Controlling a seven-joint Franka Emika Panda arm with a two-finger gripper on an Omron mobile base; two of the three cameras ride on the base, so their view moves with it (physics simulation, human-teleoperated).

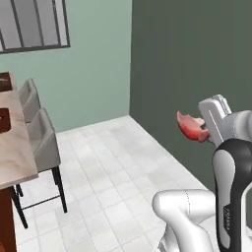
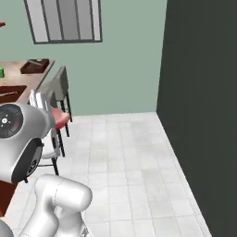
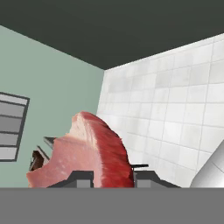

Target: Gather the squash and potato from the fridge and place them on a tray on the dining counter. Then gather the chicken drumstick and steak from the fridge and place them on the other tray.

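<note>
The steak (image 1: 190, 126), a curved salmon-pink slab with a deep red edge, hangs in the air in my gripper (image 1: 203, 132), which is shut on it. In the hand view the steak (image 3: 89, 151) rises between the two dark fingertips (image 3: 81, 179). It shows as a red-pink patch (image 2: 60, 117) beside the white hand in the right base view. The dining counter (image 1: 15, 152) lies far to the left, with two dark reddish-brown trays (image 1: 4, 81) (image 1: 4, 121) on its tan top. The same trays (image 2: 34, 66) (image 2: 11, 92) sit on the counter in the right base view.
Two grey stools (image 1: 45, 143) (image 1: 29, 99) stand along the counter's near side. A dark green wall (image 1: 197, 59) runs close on the right, and a pale green wall with a window (image 1: 34, 24) is ahead. White tiled floor (image 1: 113, 167) lies open between them.
</note>
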